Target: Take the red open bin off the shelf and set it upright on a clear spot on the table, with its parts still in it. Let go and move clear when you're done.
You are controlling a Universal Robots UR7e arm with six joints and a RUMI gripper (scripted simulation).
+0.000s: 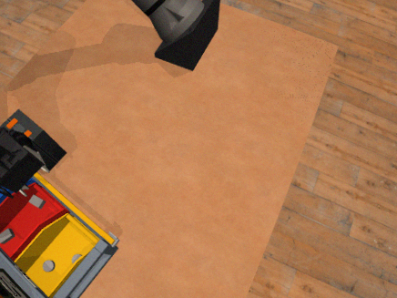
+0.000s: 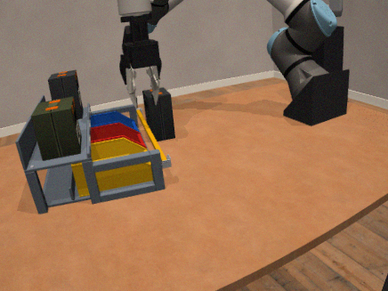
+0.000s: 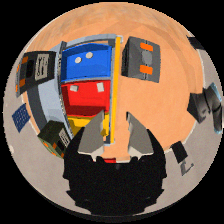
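- Red open plastic-looking bin, upright in a grey shelf frame, two grey blocks inside.
- Blue bin and yellow bin flank it.
- Metallic-fingered black claw above, partly spread, holding nothing.
- Wood-brown bench beneath the frame.

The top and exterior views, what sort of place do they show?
Probably a robot workcell for parts handling: a robot arm mounted on the table, a shelf of coloured bins, and small grey parts in the red bin.
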